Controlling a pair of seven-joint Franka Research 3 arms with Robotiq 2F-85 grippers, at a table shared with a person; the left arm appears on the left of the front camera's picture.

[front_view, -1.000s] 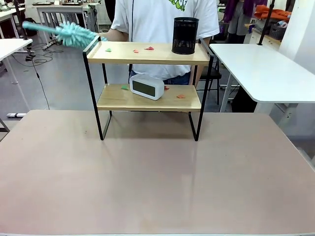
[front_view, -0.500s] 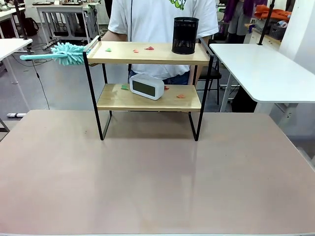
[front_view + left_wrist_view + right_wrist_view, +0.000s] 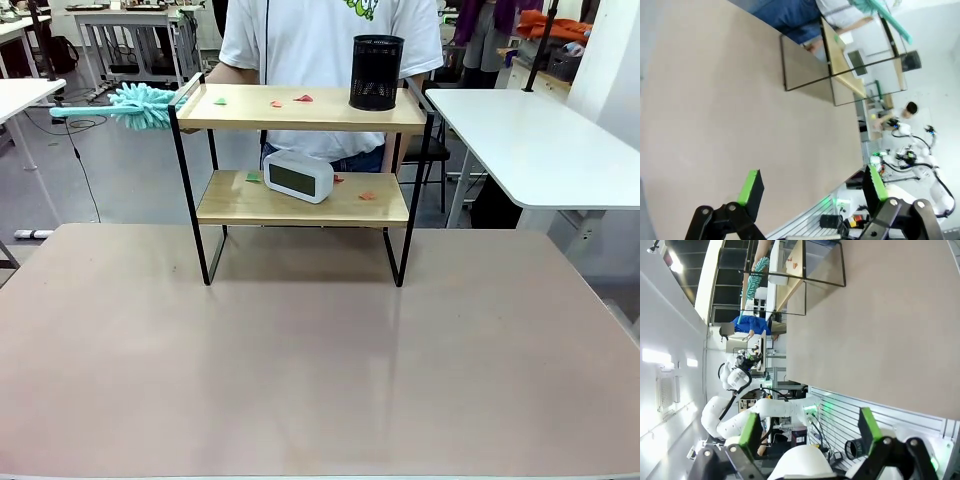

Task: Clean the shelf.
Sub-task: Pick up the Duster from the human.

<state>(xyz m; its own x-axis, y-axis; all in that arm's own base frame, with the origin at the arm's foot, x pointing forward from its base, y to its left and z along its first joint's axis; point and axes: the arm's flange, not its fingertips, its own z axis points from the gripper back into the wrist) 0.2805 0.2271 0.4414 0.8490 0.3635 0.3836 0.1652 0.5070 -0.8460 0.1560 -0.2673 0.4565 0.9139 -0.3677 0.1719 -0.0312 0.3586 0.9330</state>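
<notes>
The shelf stands at the table's far side, a person in a white T-shirt behind it. On its top board sit a black mesh cup and red and green paper scraps. The lower board holds a white clock and more scraps. The person holds a teal duster at the top board's left end. My left gripper is open over the bare table, far from the shelf. My right gripper is also open, far from the shelf and the duster.
The beige table spreads wide in front of the shelf. A white table stands at the right, another at the far left. Chairs and cables lie on the floor behind.
The person's duster has come down from above the shelf's left corner to the level of the top board's left end. The cup, clock and scraps have not moved.
</notes>
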